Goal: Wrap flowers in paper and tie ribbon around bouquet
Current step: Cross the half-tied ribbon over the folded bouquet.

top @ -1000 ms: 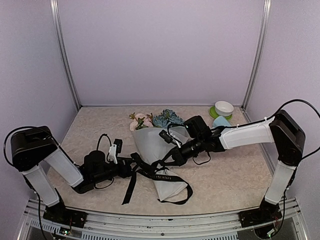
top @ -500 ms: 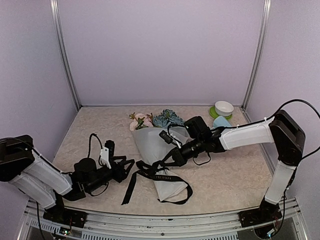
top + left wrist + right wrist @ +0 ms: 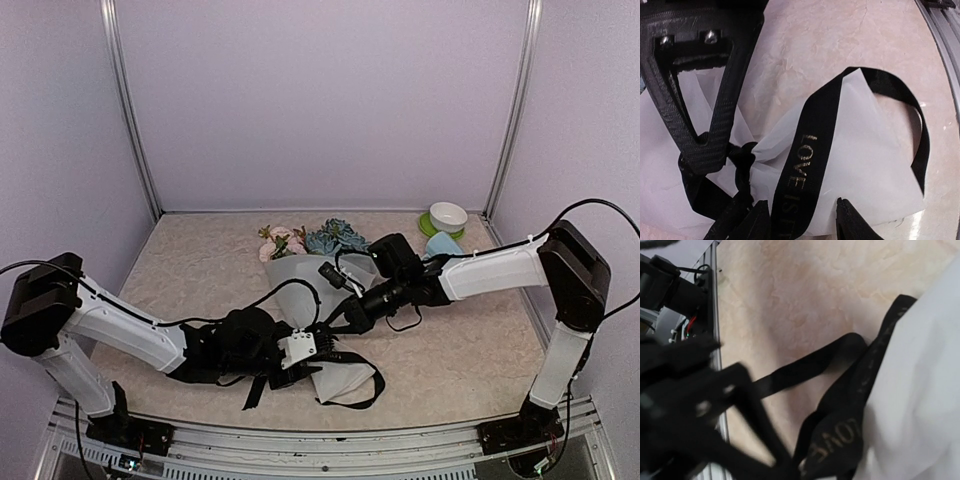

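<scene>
Pinching ribbon (image 3: 801, 150): right tool (image 3: 340, 317) pressed together; left tool (image 3: 304, 364) spread, straddling ribbon on paper (image 3: 875, 165).

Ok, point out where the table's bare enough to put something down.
Bare table between the left wall and the flowers; also between the bouquet tail and the right arm's base. Crowded: left pincer and right pincer at the ribbon; bowl corner.

Soft, even light — blurry wrist close-ups

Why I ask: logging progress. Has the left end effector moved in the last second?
Yes: the left end effector moved right, onto the bouquet's lower end.
</scene>
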You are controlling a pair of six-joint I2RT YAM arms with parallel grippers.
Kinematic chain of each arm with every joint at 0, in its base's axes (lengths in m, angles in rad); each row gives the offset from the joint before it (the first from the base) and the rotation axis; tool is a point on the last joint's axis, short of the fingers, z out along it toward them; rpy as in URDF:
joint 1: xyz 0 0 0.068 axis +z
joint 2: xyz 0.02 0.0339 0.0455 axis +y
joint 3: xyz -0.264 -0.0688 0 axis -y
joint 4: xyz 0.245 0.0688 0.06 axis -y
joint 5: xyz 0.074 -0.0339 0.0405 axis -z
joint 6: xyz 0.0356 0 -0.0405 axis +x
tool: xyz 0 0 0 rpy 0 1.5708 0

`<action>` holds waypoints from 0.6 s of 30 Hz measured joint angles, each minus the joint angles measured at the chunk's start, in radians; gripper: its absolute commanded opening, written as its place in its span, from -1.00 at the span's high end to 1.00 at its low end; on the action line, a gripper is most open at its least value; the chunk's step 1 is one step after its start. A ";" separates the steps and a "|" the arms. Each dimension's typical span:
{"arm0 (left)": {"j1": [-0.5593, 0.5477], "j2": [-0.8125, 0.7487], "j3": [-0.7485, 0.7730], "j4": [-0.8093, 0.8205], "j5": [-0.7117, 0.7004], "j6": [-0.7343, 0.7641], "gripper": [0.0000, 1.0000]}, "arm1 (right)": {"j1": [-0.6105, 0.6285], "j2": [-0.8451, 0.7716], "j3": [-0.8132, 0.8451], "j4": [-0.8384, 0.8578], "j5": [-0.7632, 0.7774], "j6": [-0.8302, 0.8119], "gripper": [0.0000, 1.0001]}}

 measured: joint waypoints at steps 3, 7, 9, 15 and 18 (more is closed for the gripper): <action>0.048 0.002 0.004 -0.043 0.046 0.011 0.42 | 0.000 0.000 -0.005 0.002 0.000 0.000 1.00; 0.071 0.011 0.021 -0.077 0.089 0.010 0.65 | 0.000 0.000 -0.013 0.005 0.000 0.000 1.00; 0.071 0.018 0.027 -0.080 0.102 0.006 0.86 | 0.000 0.000 -0.014 0.005 0.000 0.000 1.00; 0.082 0.031 0.047 -0.089 0.127 -0.013 0.96 | 0.000 0.000 -0.014 0.009 -0.001 0.000 1.00; 0.100 0.019 0.043 -0.079 0.156 -0.029 1.00 | 0.000 0.000 -0.014 0.009 0.000 0.000 1.00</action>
